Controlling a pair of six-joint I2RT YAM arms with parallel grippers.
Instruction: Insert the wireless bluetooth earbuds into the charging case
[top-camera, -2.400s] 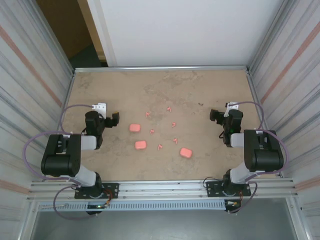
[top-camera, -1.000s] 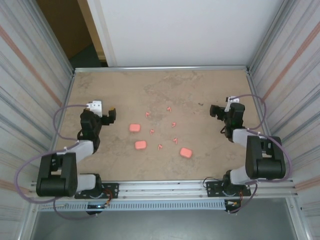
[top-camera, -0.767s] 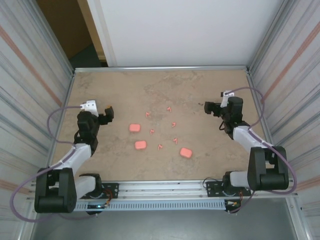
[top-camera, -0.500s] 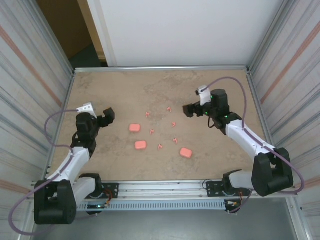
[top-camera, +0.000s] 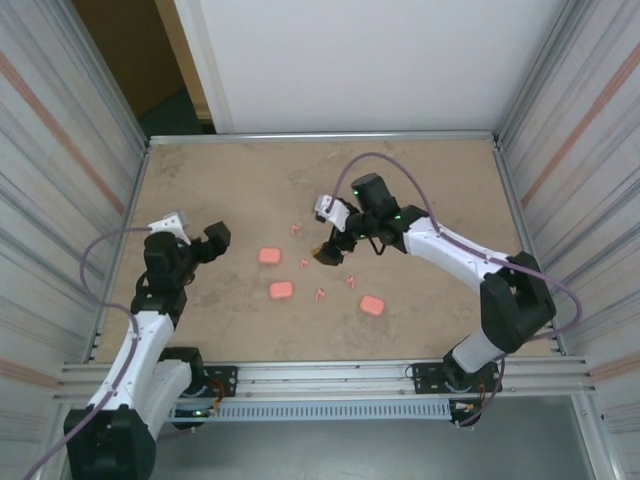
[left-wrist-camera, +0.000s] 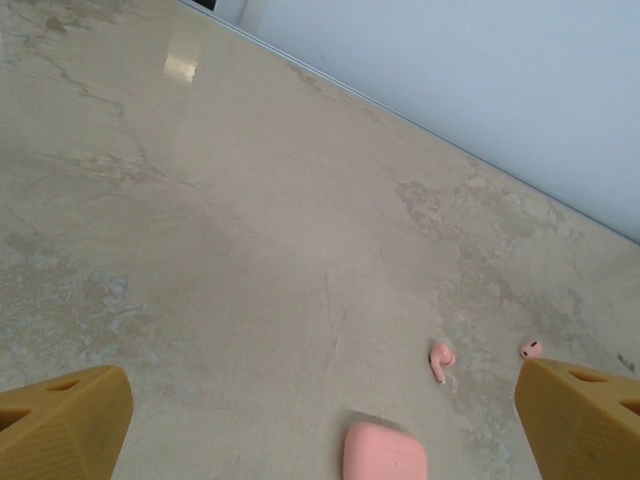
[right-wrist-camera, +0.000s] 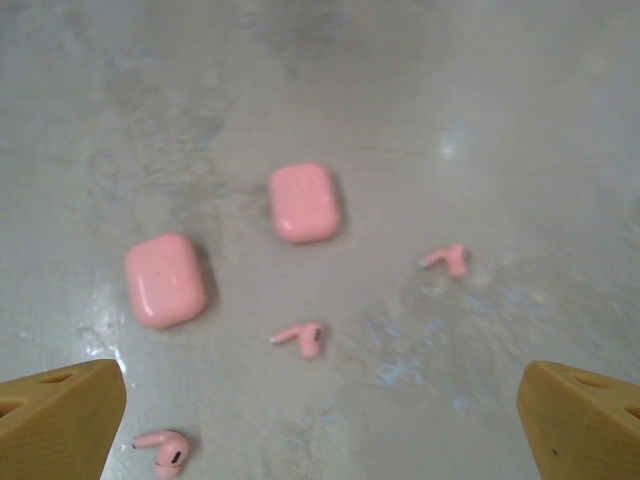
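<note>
Three shut pink charging cases lie mid-table: one (top-camera: 268, 256) at the left, one (top-camera: 281, 290) below it, one (top-camera: 372, 304) at the right. Several tiny pink earbuds are scattered among them, such as an earbud (top-camera: 296, 228) and another (top-camera: 351, 281). My right gripper (top-camera: 328, 250) hovers open over the earbuds. In the right wrist view (right-wrist-camera: 320, 430) it holds nothing, with two cases (right-wrist-camera: 304, 202) (right-wrist-camera: 165, 280) and three earbuds (right-wrist-camera: 300, 337) (right-wrist-camera: 447, 260) (right-wrist-camera: 163, 450) on the table ahead. My left gripper (top-camera: 217, 237) is open and empty, left of the cases. In the left wrist view (left-wrist-camera: 320, 440) a case (left-wrist-camera: 384, 452) and two earbuds (left-wrist-camera: 441, 357) lie ahead.
The tan stone-patterned table (top-camera: 220, 180) has a metal rim and corrugated walls on both sides. A white panel (top-camera: 380, 60) stands behind the far edge. Bare tabletop stretches along the back and near the front edge.
The right arm has swung left from the table's right side to above the earbuds in the middle. The left arm has stretched out, its gripper staying near the left case.
</note>
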